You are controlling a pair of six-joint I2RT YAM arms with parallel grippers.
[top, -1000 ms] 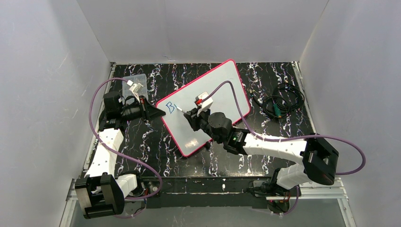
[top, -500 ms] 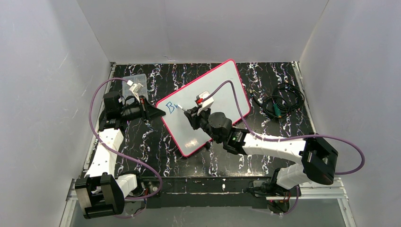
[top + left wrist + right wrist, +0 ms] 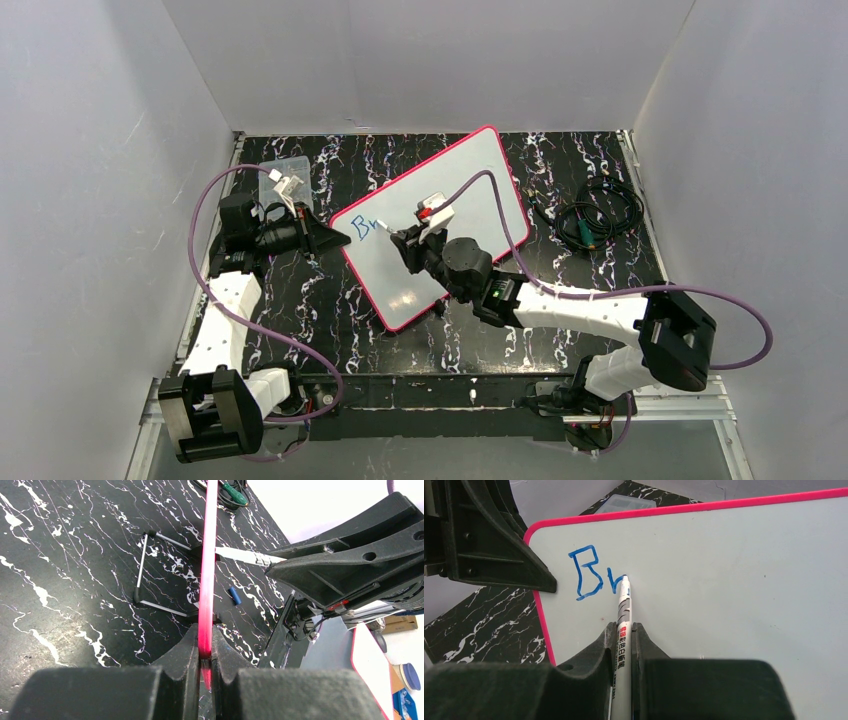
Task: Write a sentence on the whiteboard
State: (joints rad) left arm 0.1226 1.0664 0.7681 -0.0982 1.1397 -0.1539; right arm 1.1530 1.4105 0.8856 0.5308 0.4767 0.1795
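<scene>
My left end effector (image 3: 205,647) is clamped on the pink-red rim at the left corner of the big white rectangular whiteboard (image 3: 470,180), which sits angled across the black white-veined bench (image 3: 330,300). The blue handwritten sentence (image 3: 591,577) reads just "Br" near that corner, and my right end effector (image 3: 624,632) is pinching a white marker pen (image 3: 623,607), tip touching the board beside the "r".

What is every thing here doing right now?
whiteboard: propped up on its wire stand
left end effector: shut on the whiteboard's rim
marker: uncapped, tip on the whiteboard
right end effector: shut on the marker
sentence: only "Br" written
cables: coiled, lying loose
</scene>
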